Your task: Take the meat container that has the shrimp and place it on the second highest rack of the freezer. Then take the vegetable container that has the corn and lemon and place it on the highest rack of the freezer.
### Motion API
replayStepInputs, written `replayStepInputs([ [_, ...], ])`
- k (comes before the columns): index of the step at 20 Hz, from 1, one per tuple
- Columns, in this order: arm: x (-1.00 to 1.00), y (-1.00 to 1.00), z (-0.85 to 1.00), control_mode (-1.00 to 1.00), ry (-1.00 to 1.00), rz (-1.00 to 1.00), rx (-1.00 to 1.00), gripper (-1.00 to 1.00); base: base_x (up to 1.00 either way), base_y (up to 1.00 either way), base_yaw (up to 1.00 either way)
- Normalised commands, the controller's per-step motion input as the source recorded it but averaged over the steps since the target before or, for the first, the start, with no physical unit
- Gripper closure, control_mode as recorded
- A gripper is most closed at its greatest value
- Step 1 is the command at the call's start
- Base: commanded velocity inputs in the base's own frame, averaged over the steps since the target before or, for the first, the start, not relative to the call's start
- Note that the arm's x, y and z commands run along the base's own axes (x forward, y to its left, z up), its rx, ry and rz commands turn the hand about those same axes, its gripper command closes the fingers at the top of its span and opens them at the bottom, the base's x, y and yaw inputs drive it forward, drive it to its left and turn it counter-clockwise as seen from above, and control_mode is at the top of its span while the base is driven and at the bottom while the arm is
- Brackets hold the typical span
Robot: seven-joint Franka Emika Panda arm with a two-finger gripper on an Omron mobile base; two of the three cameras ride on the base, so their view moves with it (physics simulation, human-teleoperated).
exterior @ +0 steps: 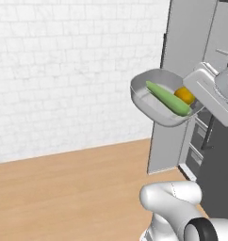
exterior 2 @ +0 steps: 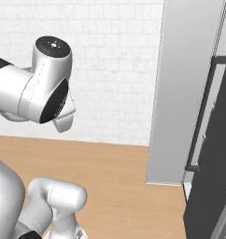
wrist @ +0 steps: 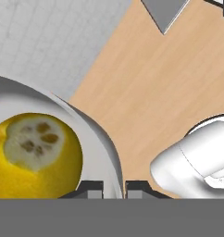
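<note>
Count: one container (exterior: 149, 101), one corn (exterior: 168, 98), one lemon (exterior: 184, 95), one freezer (exterior: 189, 42), one gripper (wrist: 114, 187).

Left base view: the container is a grey, shallow tray held up in the air, tilted, well above the wood floor (exterior: 64, 188). It sits in front of the freezer's open grey door, with the white brick wall (exterior: 64, 70) at its 9 o'clock. The corn lies diagonally inside it, running from about 10 o'clock down to 4 o'clock. The lemon rests in the container at the corn's 2 o'clock, touching or just beside it, nearest the hand.

Hand view: the two dark finger tips stand close together at 6 o'clock, with the container's thin rim between them; jaws closed on the rim. The lemon lies inside the wall, at 9 to 10 o'clock from the jaws, just beside them. Floor shows at 12 to 3 o'clock.

Right base view: the freezer has a long dark handle (exterior 2: 203, 116) on its dark front at 3 o'clock.
</note>
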Motion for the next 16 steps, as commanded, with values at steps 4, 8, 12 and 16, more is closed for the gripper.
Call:
replayStepInputs([
  [4, 0.00, 0.00, 0.00, 1.00, 0.00, 0.00, 0.00, 1.00, 0.86, 0.00, 0.00],
  [8, 0.00, 0.00, 0.00, 1.00, 0.00, 0.00, 0.00, 1.00, 0.62, 0.00, -0.01],
  [12, 0.00, 0.00, 0.00, 1.00, 0.00, 0.00, 0.00, 1.00, 0.52, 0.00, -0.09],
  [16, 0.00, 0.00, 0.00, 1.00, 0.00, 0.00, 0.00, 1.00, 0.51, 0.00, -0.21],
])
